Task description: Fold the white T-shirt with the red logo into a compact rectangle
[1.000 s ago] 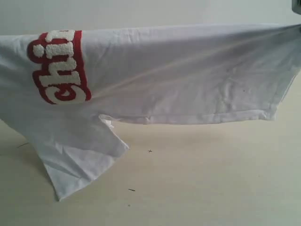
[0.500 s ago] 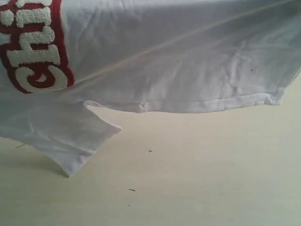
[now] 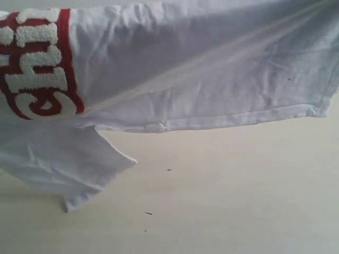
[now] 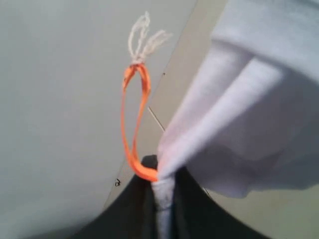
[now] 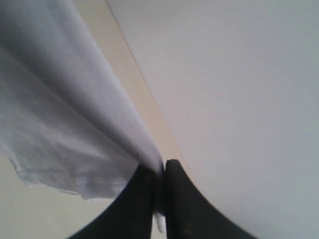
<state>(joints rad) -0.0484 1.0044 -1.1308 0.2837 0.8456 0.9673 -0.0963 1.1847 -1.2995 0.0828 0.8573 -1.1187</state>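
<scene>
The white T-shirt [image 3: 212, 74] hangs stretched in the air across the exterior view, its red-outlined lettering [image 3: 37, 63] at the left and a sleeve [image 3: 69, 164] drooping toward the table. Neither gripper shows in that view. In the left wrist view my left gripper [image 4: 160, 185] is shut on a bunched fold of the T-shirt [image 4: 249, 114] beside the orange neck tag [image 4: 133, 129]. In the right wrist view my right gripper [image 5: 160, 174] is shut on the T-shirt's [image 5: 60, 109] edge, the cloth running taut away from the jaws.
A pale beige table [image 3: 222, 201] lies below the hanging shirt, with a few small dark specks [image 3: 148, 213] on it. A light grey wall fills the background in both wrist views.
The shirt rose and shifted left between the earliest frame and half a second ago. Since then it has dipped slightly, and the hanging sleeve tip sits lower.
</scene>
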